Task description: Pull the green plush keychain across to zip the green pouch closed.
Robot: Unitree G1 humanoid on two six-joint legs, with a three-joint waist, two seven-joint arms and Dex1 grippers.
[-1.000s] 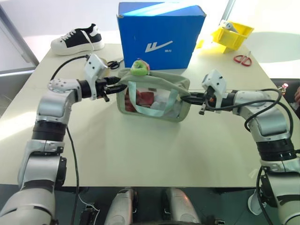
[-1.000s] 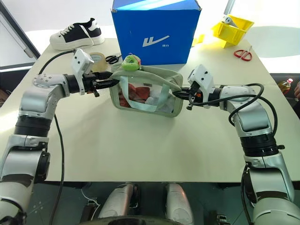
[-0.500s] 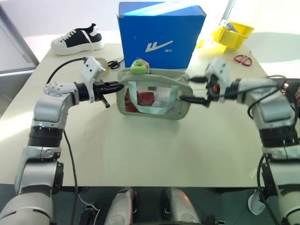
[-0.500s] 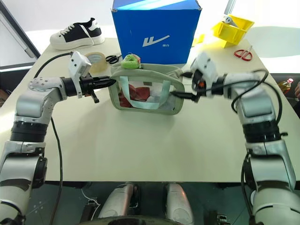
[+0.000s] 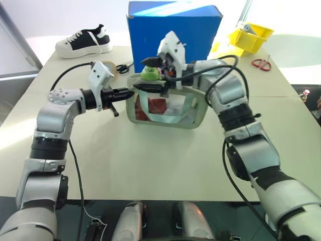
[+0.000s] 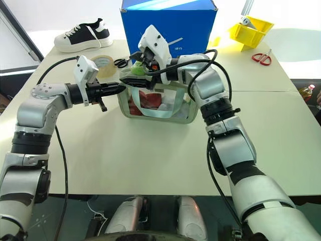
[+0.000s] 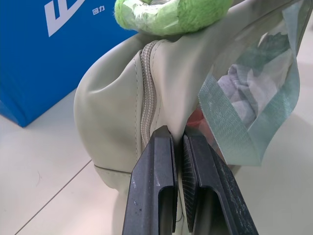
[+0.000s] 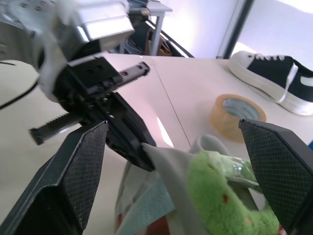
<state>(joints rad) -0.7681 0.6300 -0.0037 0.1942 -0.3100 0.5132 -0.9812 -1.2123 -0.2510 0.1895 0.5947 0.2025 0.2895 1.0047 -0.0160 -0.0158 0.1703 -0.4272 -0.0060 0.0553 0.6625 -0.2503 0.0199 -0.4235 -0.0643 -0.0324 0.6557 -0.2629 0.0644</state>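
Tabletop, left wrist: pouch zipper teeth

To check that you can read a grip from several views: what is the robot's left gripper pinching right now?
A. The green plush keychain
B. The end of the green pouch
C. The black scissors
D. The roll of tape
B: the left gripper has its fingers shut on the fabric at the end of the green pouch, below the green plush keychain.

Bright daylight floods from behind the surface, blowing out the background to white glare. Soft shadows fall beneath the pouch. In the right wrist view, the left hand blurs and near fingers are defocused.
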